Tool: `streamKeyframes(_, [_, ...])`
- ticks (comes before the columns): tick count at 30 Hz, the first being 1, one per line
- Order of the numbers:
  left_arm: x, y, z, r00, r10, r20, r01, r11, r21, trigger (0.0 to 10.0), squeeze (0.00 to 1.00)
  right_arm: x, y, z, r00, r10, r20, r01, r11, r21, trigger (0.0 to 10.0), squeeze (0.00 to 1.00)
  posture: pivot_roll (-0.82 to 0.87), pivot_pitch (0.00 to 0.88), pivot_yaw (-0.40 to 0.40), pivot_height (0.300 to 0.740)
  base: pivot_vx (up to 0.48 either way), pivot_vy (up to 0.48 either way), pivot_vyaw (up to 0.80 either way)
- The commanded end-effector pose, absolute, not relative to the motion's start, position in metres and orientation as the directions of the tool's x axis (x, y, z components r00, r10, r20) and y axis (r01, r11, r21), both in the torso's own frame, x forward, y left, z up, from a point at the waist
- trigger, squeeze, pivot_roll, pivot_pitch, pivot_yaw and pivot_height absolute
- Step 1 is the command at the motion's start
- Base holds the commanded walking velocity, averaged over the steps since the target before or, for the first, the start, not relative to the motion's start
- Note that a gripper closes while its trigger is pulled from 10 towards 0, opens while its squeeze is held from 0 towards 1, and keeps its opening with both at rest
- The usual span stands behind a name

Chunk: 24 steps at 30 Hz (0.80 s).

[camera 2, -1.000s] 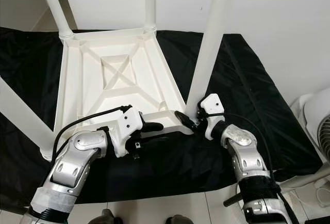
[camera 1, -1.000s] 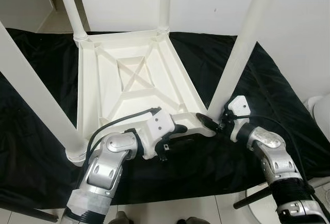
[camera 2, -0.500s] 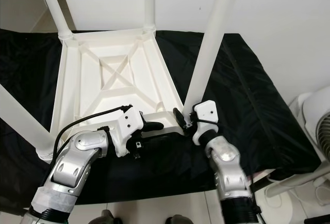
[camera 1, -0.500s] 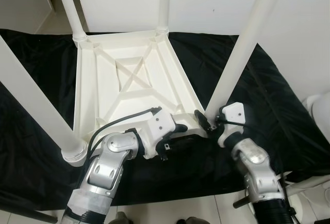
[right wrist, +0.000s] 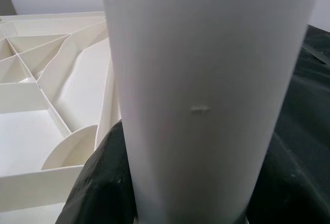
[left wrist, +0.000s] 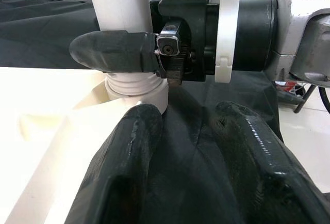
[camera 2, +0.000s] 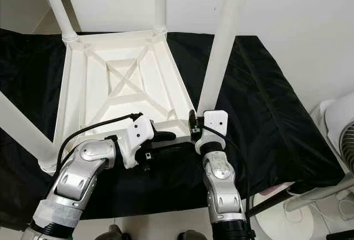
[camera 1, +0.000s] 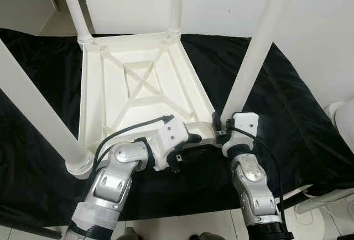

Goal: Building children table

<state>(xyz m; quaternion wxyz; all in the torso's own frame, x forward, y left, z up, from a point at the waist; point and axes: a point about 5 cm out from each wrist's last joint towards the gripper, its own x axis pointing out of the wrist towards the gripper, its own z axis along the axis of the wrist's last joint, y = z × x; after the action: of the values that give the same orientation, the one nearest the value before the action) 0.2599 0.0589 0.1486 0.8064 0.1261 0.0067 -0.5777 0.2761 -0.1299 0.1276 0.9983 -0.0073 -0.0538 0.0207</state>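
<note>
The children's table [camera 1: 138,90] is lying upside down on a black sheet [camera 1: 287,102] spread over a raised work table, its ribbed underside facing up and its four white legs standing upward from the corners. The landmark here is the leg [camera 1: 251,63] at the corner nearest the robot's right arm.

The right tool [camera 1: 221,126] is gripping this leg just above its socket. In the left wrist view one black finger [left wrist: 111,52] is wrapping the front of the leg, right above the ribbed collar; in the right wrist view the leg is sitting squarely between both fingers, so the tool is clamped onto it.

The left tool [camera 1: 191,143] is resting beside that same corner, at the near edge of the tabletop frame, just to the leg's left. Its fingers are standing apart over the sheet with nothing between them.

The step under way looks like seating or tightening this leg in its socket.

The risks from here:
- The smooth round leg may be slipping inside the grip if it is twisted, so it would turn little.
- With the left tool not pinning the frame, the light table may be shifting or rotating on the slick sheet.
- Pushing sideways so low on a tall leg could be levering it crooked in the socket.
</note>
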Motion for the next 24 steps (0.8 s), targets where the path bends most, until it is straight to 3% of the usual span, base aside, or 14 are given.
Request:
streamKeyframes(1, [0.267,0.061,0.151,0.437,-0.889,-0.135,0.89,0.405,0.209,10.0,0.0,0.274,-0.132,0.126,0.996,0.018,0.086,-0.016,1.0,-0.015,10.0,0.38,-0.09,0.043,-0.001,0.74,0.0,0.0,0.0])
streamKeyframes(2, [0.268,0.061,0.151,0.438,-0.889,-0.134,0.889,0.407,0.209,10.0,0.0,0.274,-0.133,0.128,0.995,0.019,0.093,-0.018,1.0,-0.01,10.0,1.0,-0.09,0.045,-0.002,0.74,0.0,0.0,0.0])
streamKeyframes(9, [0.268,0.061,0.152,0.442,-0.887,-0.132,0.887,0.411,0.209,10.0,0.0,0.272,-0.136,0.131,0.993,0.061,0.106,-0.061,0.998,-0.009,10.0,1.0,-0.09,0.047,-0.003,0.74,0.0,0.0,0.0])
streamKeyframes(13, [0.269,0.062,0.152,0.445,-0.886,-0.131,0.886,0.414,0.209,10.0,0.0,0.27,-0.138,0.132,0.98,0.164,0.112,-0.161,0.986,-0.034,10.0,1.0,-0.09,0.053,0.001,0.74,0.0,0.0,0.0])
streamKeyframes(14, [0.269,0.062,0.152,0.447,-0.885,-0.131,0.885,0.416,0.208,10.0,0.0,0.269,-0.142,0.133,0.964,0.24,0.112,-0.235,0.97,-0.061,10.0,0.0,-0.09,0.056,0.006,0.74,0.0,0.0,0.0])
streamKeyframes(15, [0.269,0.062,0.152,0.447,-0.885,-0.131,0.885,0.416,0.208,10.0,0.0,0.269,-0.142,0.133,0.964,0.24,0.112,-0.235,0.97,-0.061,10.0,0.0,-0.09,0.056,0.006,0.74,0.0,0.0,0.0])
streamKeyframes(16, [0.269,0.063,0.153,0.448,-0.884,-0.131,0.885,0.418,0.207,10.0,0.0,0.271,-0.149,0.135,0.926,0.365,0.097,-0.357,0.93,-0.088,10.0,0.0,-0.09,0.058,0.007,0.74,0.0,0.0,0.0])
streamKeyframes(24, [0.272,0.062,0.155,0.45,-0.884,-0.126,0.883,0.42,0.211,10.0,0.0,0.287,-0.164,0.141,0.843,0.536,0.041,-0.519,0.831,-0.198,10.0,0.0,-0.09,0.054,0.014,0.74,0.0,0.0,0.0])
